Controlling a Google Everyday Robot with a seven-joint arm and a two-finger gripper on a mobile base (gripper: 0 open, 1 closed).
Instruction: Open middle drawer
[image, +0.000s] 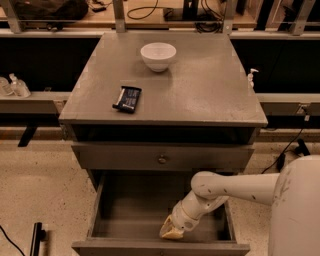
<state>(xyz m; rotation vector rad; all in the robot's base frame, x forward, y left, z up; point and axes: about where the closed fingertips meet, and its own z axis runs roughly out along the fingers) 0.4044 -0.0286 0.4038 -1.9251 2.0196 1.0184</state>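
So the middle drawer (131, 209) is pulled well out below the shut top drawer (120, 157), and we can see its grey inside. The gripper (172, 231) is down inside it, right by the front wall, about midway across. It's shut, and we can't see it holding anything. On the cabinet top (210, 95) sit a white bowl (158, 55) and a small black object (127, 98).
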